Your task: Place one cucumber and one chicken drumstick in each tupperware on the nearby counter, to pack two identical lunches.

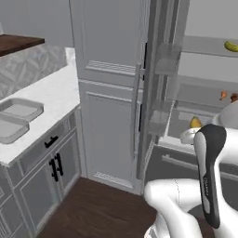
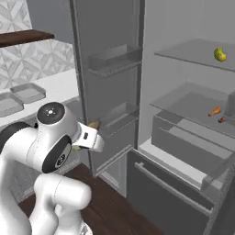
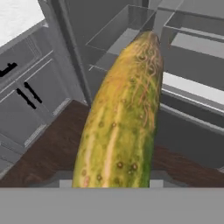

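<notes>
My gripper [image 3: 111, 183] is shut on a yellow-green cucumber [image 3: 120, 118], which runs up the middle of the hand view and hides the fingertips. From the base, the cucumber's tip [image 2: 94, 124] pokes out past the white hand [image 2: 87, 137], in front of the open fridge; its yellow end [image 1: 195, 122] shows from the left too. Another cucumber [image 2: 220, 54] lies on the upper fridge shelf. Two chicken drumsticks [image 2: 214, 111] [image 2: 221, 120] lie on the middle shelf. Two grey tupperware [image 1: 21, 109] [image 1: 10, 128] sit empty on the white counter [image 1: 51, 93] to the left.
The fridge door [image 2: 110, 82] stands open with clear bins [image 2: 114, 59], between the fridge's inside and the counter. A tall pale cabinet [image 1: 111, 93] adjoins the counter. A dark wooden shelf [image 1: 18, 42] hangs above it. Dark wood floor [image 1: 102, 209] lies below; the freezer drawer [image 2: 174, 183] is shut.
</notes>
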Robot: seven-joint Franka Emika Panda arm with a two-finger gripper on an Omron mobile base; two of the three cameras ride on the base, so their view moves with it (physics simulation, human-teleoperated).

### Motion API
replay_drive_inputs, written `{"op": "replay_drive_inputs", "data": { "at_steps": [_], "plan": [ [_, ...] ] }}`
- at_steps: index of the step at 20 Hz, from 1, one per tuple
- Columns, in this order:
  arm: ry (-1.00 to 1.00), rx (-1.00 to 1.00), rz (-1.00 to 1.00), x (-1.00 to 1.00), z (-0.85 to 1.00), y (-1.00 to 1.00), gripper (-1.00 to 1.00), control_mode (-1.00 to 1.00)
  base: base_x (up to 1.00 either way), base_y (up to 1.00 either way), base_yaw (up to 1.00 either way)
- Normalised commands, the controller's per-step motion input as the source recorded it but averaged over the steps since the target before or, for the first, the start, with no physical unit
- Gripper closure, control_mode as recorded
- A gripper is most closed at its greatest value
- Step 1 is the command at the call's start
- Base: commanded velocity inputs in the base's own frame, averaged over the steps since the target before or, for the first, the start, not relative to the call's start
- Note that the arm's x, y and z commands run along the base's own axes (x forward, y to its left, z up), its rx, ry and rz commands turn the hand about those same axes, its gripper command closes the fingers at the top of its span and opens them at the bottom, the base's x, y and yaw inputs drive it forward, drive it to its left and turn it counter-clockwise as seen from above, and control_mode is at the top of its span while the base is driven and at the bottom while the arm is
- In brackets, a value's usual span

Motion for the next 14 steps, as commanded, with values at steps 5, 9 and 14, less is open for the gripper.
{"op": "replay_drive_inputs", "data": {
  "at_steps": [5,9,14],
  "plan": [
    [0.00,0.00,0.00,0.00,0.00,0.00,1.00,1.00,-0.30,0.12,0.90],
    [0.00,0.00,0.00,0.00,0.00,0.00,1.00,1.00,0.32,0.30,0.74],
    [0.00,0.00,0.00,0.00,0.00,0.00,1.00,1.00,0.99,0.13,0.34]
  ]
}}
